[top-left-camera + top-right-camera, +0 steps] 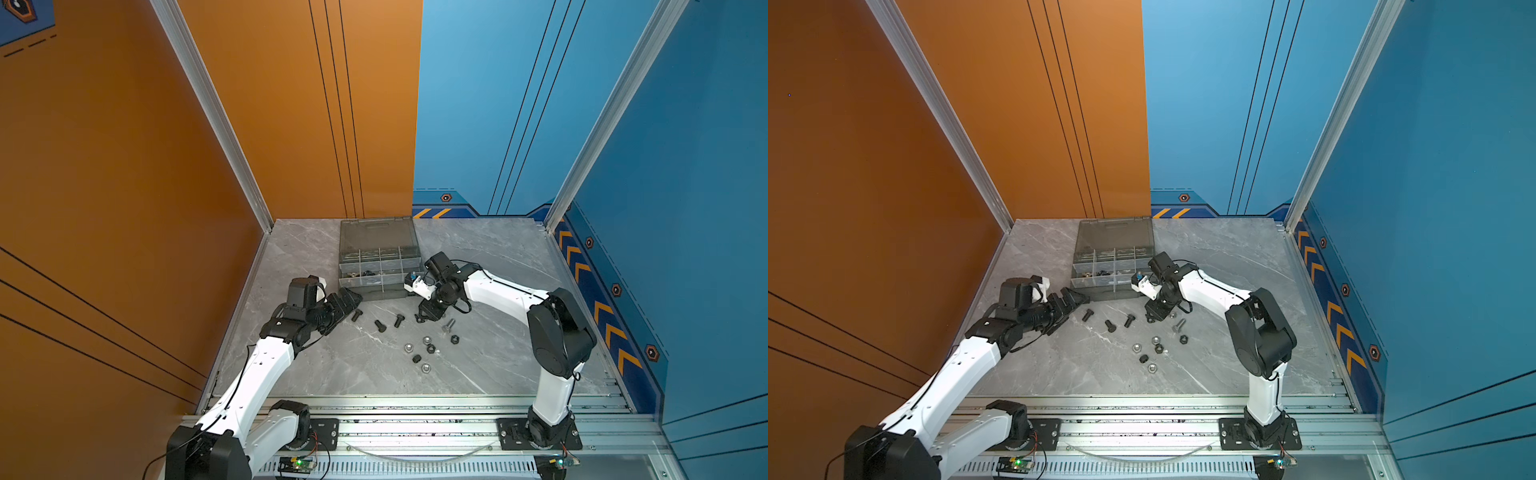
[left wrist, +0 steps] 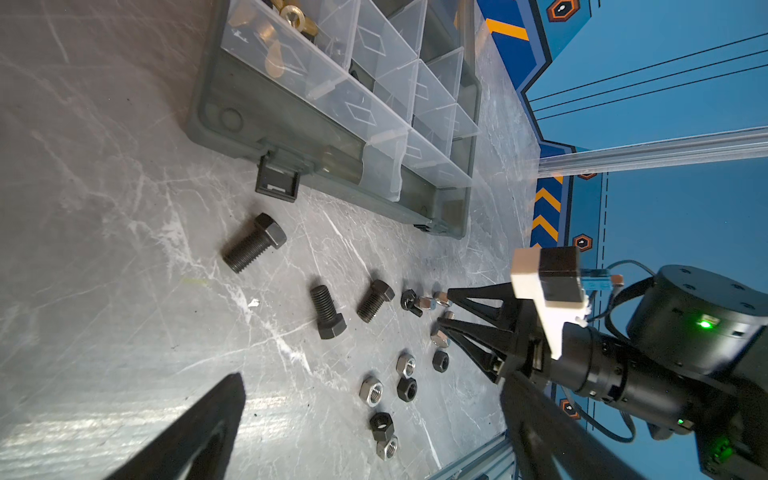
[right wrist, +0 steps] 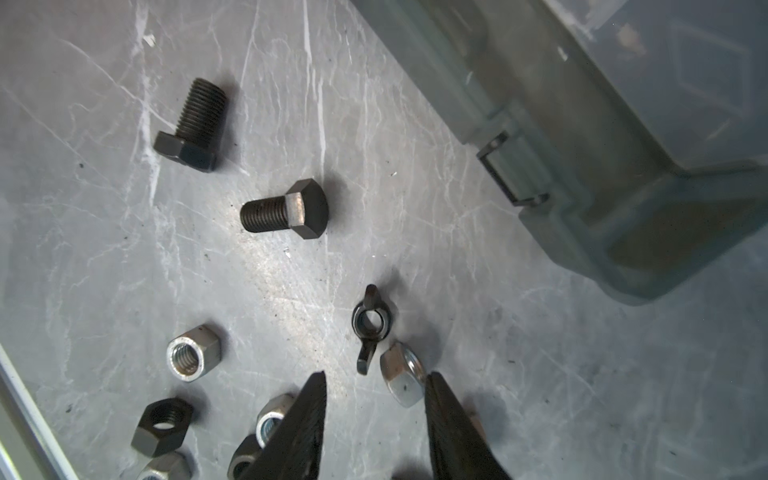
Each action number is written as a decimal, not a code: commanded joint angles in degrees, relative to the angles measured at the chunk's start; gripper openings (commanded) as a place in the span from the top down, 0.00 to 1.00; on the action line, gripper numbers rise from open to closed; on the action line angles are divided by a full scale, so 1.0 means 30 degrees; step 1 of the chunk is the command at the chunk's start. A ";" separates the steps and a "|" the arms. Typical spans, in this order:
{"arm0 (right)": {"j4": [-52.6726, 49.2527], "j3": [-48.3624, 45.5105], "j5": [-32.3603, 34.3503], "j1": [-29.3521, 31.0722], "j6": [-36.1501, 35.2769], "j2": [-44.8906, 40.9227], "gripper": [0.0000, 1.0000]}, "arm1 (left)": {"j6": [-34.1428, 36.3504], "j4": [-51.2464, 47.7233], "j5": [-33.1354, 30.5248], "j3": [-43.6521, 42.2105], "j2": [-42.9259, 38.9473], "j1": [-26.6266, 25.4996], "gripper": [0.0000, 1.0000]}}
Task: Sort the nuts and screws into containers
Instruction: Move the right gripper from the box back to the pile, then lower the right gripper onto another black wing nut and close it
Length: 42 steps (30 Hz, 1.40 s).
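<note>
Three black screws [image 1: 380, 325] and a silver one [image 1: 448, 325] lie on the marble in front of the open organiser case [image 1: 374, 293]. Several black and silver nuts [image 1: 424, 351] are scattered nearer the front. My right gripper [image 3: 376, 376] points down at the table with its jaws partly apart. A silver nut [image 3: 401, 380] lies between them against one finger, and a black wing nut [image 3: 369, 322] lies just beyond it. The left gripper [image 1: 349, 301] hovers wide open and empty by the case's front left corner, above the screws [image 2: 253, 243].
The case's smoky lid [image 1: 378, 232] lies flat behind its compartments [image 2: 374, 83]; one holds brass wing nuts [image 2: 286, 16]. A latch [image 2: 277, 183] sticks out of the case's front wall. Orange and blue walls enclose the table, and an aluminium rail [image 1: 415, 424] runs along its front.
</note>
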 commanded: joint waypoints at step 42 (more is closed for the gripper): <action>0.0552 0.2103 0.0154 0.0614 0.0708 0.2897 0.94 | 0.0078 -0.0182 -0.0117 0.0307 0.0341 -0.0163 0.02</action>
